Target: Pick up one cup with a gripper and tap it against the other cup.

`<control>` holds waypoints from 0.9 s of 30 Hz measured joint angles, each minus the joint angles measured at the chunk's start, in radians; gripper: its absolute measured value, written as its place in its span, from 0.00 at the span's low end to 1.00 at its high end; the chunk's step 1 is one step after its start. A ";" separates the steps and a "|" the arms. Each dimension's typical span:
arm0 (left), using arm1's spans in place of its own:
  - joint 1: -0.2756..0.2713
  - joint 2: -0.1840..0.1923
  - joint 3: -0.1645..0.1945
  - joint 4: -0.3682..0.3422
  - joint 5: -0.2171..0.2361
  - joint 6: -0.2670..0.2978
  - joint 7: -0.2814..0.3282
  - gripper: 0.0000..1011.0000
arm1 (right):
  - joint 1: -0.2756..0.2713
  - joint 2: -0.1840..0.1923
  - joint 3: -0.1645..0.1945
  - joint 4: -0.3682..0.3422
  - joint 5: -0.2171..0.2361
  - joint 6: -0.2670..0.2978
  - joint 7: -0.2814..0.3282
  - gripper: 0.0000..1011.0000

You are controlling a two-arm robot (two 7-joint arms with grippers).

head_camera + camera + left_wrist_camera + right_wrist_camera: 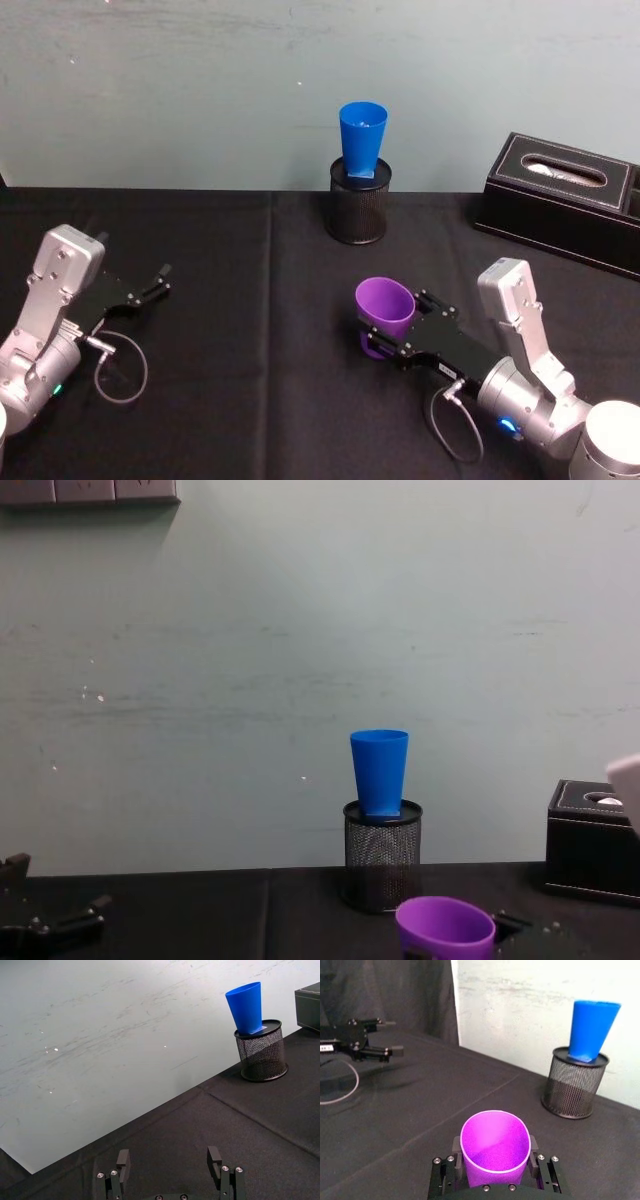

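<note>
The short purple cup (pixel 385 305) (pixel 495 1146) (pixel 445 928) sits between the fingers of my right gripper (pixel 397 337) (pixel 495 1162), which is shut on its lower wall. The cup leans a little, mouth upward, low over the black cloth right of centre. The taller blue cup (pixel 362 133) (pixel 592 1029) (pixel 379 770) (pixel 246 1006) stands upright on an upturned black wire-mesh pen holder (pixel 358 205) (pixel 574 1086) (pixel 382 858) (pixel 261 1054) by the back wall, well beyond the purple cup. My left gripper (pixel 158 281) (pixel 168 1160) rests open at the far left, holding nothing.
A black tissue box (pixel 565 200) (pixel 590 845) stands at the back right. A thin cable loop (pixel 122 368) lies by the left arm. The table (pixel 250 330) is covered in black cloth, and a pale wall (pixel 200 90) closes off the back.
</note>
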 joint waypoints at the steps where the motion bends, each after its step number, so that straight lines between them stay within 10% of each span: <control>1: 0.000 0.000 0.000 0.000 0.000 0.000 0.000 1.00 | -0.003 -0.002 0.005 -0.005 0.001 -0.005 -0.003 0.73; 27: 0.000 0.000 0.000 0.000 0.000 0.000 0.000 1.00 | 0.011 -0.007 0.099 -0.042 0.039 0.023 -0.066 0.73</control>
